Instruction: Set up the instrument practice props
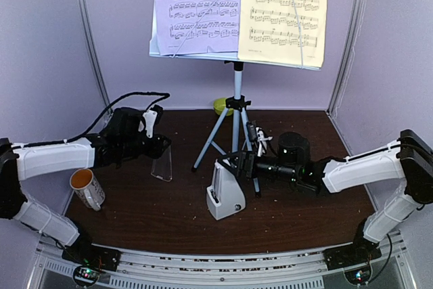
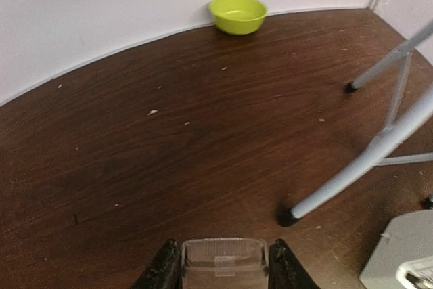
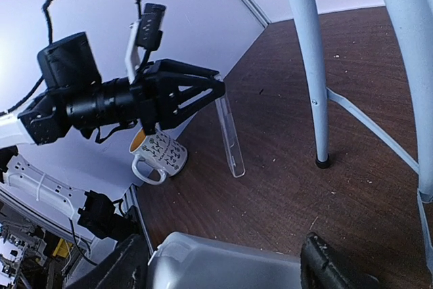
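Currently on the bench, catalogued from my remote console: item one, music stand (image 1: 237, 79), upright on its tripod (image 1: 214, 137) at the back middle, lavender page (image 1: 197, 5) on its left half, yellow page (image 1: 285, 8) on its right; item two, metronome (image 1: 225, 197), white body uncovered, standing just in front of the tripod near the bench's centre; item three, clear cover (image 1: 162, 162), apart from the metronome, clamped between the fingers of the left gripper (image 2: 224, 256), upright, towards the left side; right gripper (image 3: 223, 262), fingers astride the metronome's body, and I cannot tell whether they press it; mug (image 1: 86, 188) near the left edge; green bowl (image 2: 237, 14) at the back edge.
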Robot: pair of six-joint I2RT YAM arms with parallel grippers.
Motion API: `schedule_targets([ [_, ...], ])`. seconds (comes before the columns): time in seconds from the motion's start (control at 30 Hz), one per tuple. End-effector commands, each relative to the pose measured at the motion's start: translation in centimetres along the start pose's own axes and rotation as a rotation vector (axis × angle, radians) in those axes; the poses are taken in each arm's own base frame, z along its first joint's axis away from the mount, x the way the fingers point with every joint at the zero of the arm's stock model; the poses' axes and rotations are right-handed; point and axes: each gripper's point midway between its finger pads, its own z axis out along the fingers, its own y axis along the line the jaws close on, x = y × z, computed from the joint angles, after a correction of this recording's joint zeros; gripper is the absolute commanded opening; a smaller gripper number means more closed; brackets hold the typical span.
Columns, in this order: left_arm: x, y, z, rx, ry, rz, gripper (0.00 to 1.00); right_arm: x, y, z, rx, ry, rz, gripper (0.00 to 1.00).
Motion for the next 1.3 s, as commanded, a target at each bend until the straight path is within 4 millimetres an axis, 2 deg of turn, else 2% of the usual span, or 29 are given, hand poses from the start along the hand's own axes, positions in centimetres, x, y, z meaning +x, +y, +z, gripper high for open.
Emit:
schedule_targets([
  [0.0, 2.8, 4.0, 2.2, -0.12, 0.182, -0.067, 0.14, 1.8, -0.9, 0.0, 0.053, 0.102, -0.033, 0.79],
  [0.13, 3.2, 6.7, 4.7, -0.193, 0.245, -0.088, 0.15, 0.5, 0.5, -0.3, 0.028, 0.077, -0.055, 0.81],
  [0.37, 2.6, 9.5, 7.7, -0.247, 0.273, -0.107, 0.23, -1.8, 2.6, -1.5, 0.001, 0.029, -0.082, 0.84],
  [0.43, 2.7, 9.8, 8.3, -0.249, 0.279, -0.108, 0.28, -2.3, 3.0, -1.8, -0.006, 0.017, -0.088, 0.85],
  [0.5, 2.6, 9.9, 8.6, -0.248, 0.282, -0.11, 0.37, -2.6, 3.5, -2.2, -0.014, 0.011, -0.093, 0.86],
  [0.6, 2.2, 9.6, 8.1, -0.235, 0.274, -0.104, 0.51, -2.9, 3.9, -2.8, -0.018, 0.009, -0.103, 0.87],
  [0.7, 1.3, 9.5, 6.6, -0.231, 0.232, -0.094, 0.62, -2.7, 3.7, -3.8, -0.004, 0.011, -0.11, 0.88],
  [0.83, 0.7, 9.3, 4.2, -0.228, 0.182, -0.077, 0.7, -1.0, 2.2, -5.0, 0.035, 0.035, -0.098, 0.88],
  [0.93, -0.2, 7.5, 2.6, -0.13, 0.077, -0.072, 0.68, 1.1, 0.7, -5.6, 0.065, 0.076, -0.075, 0.86],
  [1.0, 0.5, 5.0, 1.4, -0.013, 0.009, -0.042, 0.64, 2.7, -0.3, -6.0, 0.096, 0.103, -0.066, 0.85],
  [1.13, 1.0, -1.4, -0.9, 0.199, -0.091, 0.086, 0.56, 5.7, -2.2, -7.0, 0.17, 0.158, -0.058, 0.81],
  [1.27, 2.1, -5.8, -1.1, 0.326, -0.107, 0.131, 0.45, 8.3, -4.0, -7.7, 0.249, 0.207, -0.079, 0.66],
])
